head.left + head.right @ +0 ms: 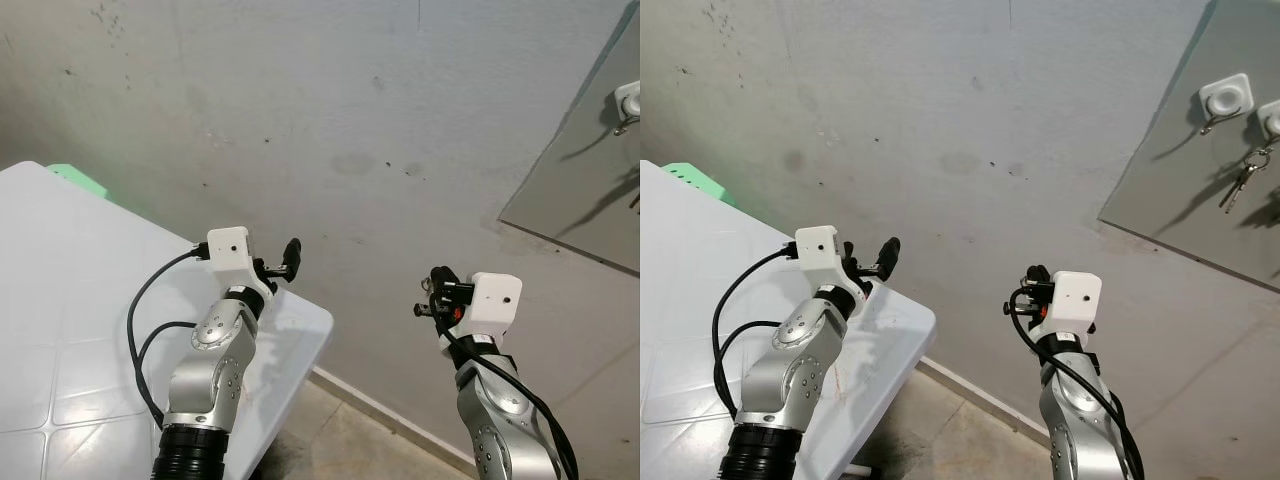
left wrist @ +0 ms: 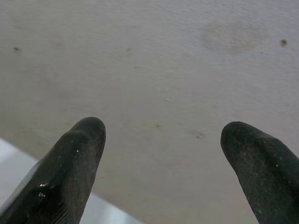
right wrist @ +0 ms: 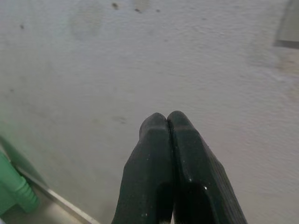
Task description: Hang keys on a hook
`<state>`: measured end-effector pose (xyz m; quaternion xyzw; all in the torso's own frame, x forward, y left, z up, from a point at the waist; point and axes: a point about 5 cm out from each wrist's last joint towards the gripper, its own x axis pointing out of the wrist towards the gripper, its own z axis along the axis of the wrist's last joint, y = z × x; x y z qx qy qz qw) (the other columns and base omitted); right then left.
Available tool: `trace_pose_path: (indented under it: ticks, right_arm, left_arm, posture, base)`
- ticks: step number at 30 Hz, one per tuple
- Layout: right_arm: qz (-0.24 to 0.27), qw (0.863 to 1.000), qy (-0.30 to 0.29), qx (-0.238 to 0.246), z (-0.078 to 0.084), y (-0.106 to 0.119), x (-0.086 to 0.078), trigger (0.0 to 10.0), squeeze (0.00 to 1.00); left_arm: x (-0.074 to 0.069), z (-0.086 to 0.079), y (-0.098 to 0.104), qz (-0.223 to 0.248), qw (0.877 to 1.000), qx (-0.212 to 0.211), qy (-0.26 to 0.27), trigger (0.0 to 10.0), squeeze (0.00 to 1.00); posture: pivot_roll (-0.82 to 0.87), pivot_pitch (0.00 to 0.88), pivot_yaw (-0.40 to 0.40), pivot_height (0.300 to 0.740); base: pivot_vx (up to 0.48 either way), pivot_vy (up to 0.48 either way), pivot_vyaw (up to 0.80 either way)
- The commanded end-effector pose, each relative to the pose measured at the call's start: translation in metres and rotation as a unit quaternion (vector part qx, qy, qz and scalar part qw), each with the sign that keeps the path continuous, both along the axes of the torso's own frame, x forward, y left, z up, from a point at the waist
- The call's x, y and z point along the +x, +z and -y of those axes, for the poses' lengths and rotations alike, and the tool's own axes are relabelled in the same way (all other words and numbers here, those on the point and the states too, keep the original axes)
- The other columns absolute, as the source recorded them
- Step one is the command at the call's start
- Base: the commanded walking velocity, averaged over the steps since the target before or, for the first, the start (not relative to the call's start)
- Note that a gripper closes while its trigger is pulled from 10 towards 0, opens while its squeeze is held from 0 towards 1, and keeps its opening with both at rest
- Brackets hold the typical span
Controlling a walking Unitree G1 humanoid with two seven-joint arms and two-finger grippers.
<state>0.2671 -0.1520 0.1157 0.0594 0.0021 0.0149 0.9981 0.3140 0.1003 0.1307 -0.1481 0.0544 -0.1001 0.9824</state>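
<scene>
The keys (image 1: 1241, 182) hang from a white hook (image 1: 1270, 118) on a grey panel (image 1: 1180, 190) fixed to the wall, up at the far right of the head views; a second white hook (image 1: 1225, 97) sits just beside it, nearer the panel's left edge, with nothing on it. Well below and to the left of the panel, the right gripper (image 3: 169, 122) is raised before the bare grey wall (image 1: 330, 110), its jaws pressed fully together with nothing seen between them. The left gripper (image 2: 163, 144) is raised over the far corner of the white surface (image 1: 60, 300), pointing at the same wall, its jaws spread wide and empty. Black cables loop from the left wrist camera housing down along the silver arm. A green plastic object (image 1: 80, 180) shows at the wall behind the surface, and a strip of floor (image 1: 340, 440) runs along the wall's foot between the two arms.
</scene>
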Motion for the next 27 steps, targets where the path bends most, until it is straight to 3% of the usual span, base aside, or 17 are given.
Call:
trace_pose_path:
  ticks: [1,18,23,25,27]
  right_arm:
    - [-0.003,1.000,-0.007,-0.001,0.0034,0.0009,0.0004,10.0,0.00]
    - [-0.008,1.000,-0.003,-0.005,0.0031,-0.0005,0.0011,10.0,0.00]
    - [-0.008,1.000,0.000,-0.008,0.0023,-0.0006,0.0011,10.0,0.00]
    - [-0.008,1.000,0.001,-0.008,0.0023,-0.0008,0.0010,10.0,0.00]
    - [-0.009,1.000,0.001,-0.008,0.0023,-0.0008,0.0008,10.0,0.00]
  left_arm:
    - [0.0004,0.0040,0.0046,0.009,1.000,0.000,-0.006,10.0,0.00]
    - [0.0007,0.0075,0.0063,0.023,0.999,0.018,-0.021,10.0,0.00]
    - [0.0007,0.0076,0.0078,0.032,0.999,0.016,-0.017,10.0,0.00]
    - [0.0006,0.0068,0.0050,0.010,1.000,-0.025,-0.006,10.0,0.00]
    - [0.0013,0.0060,0.0036,0.004,1.000,-0.018,0.001,10.0,0.00]
  posture:
    - [0.05,0.029,-0.062,0.740]
    - [0.04,0.010,-0.062,0.740]
    - [0.04,0.003,-0.061,0.740]
    - [0.04,0.002,-0.062,0.740]
    - [0.04,0.003,-0.063,0.740]
  base:
    - [0.000,0.000,-0.64]
    - [0.000,0.000,-0.68]
    - [0.000,-0.480,-0.67]
    - [0.000,0.000,-0.67]
    - [0.000,0.000,-0.67]
